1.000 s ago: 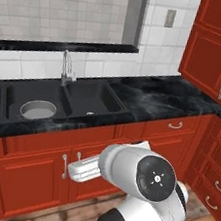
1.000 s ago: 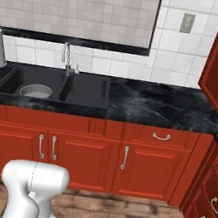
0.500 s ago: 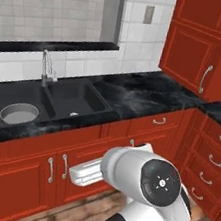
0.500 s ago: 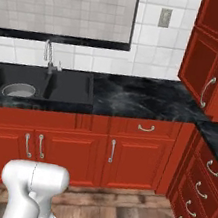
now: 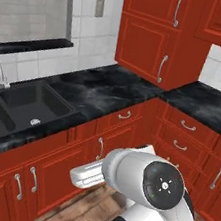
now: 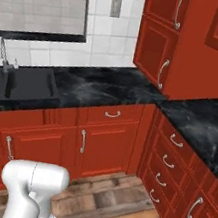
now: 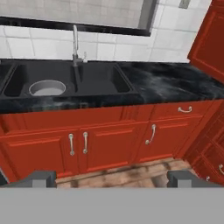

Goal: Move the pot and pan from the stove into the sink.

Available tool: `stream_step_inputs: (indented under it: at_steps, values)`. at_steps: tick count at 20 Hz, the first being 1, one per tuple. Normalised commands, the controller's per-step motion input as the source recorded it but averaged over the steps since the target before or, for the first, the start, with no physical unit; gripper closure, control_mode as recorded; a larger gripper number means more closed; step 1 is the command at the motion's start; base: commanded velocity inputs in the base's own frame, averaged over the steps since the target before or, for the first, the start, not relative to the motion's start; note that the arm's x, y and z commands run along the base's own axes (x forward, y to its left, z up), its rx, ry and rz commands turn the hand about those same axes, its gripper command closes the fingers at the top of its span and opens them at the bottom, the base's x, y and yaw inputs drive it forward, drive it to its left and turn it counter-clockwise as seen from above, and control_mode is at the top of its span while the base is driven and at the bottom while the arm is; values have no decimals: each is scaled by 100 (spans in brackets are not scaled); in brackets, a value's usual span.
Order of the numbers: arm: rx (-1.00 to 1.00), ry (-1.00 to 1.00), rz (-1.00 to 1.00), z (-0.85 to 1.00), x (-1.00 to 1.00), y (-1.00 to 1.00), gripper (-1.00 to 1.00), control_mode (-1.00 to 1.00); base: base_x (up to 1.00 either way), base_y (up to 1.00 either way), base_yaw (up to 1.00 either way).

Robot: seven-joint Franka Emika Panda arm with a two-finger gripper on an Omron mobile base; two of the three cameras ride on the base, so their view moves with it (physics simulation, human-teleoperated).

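Since the pot point(image 7: 47, 88) already sits in the left basin of the sink point(image 7: 103, 81), we'd expect rigid, weighty, slippery metal; grab the rim. Gripper point(image 7: 111, 178) spread wide, empty.

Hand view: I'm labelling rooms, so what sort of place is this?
A home-style kitchen, rendered: a black two-basin sink with a chrome faucet, a dark marbled countertop, and red cabinets beneath.
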Motion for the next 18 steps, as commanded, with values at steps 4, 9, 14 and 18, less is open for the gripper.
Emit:
stream_step_inputs:
  at_steps: [4, 9, 14, 18]
  values:
    - [0, 0, 0, 0, 0, 0, -100, 100, 0, -12, -45]
    - [0, 0, 0, 0, 0, 0, -100, 100, 0, -10, -45]
    - [0, 0, 0, 0, 0, 0, -100, 100, 0, -8, -46]
    - [0, 0, 0, 0, 0, 0, -100, 100, 0, -6, -47]
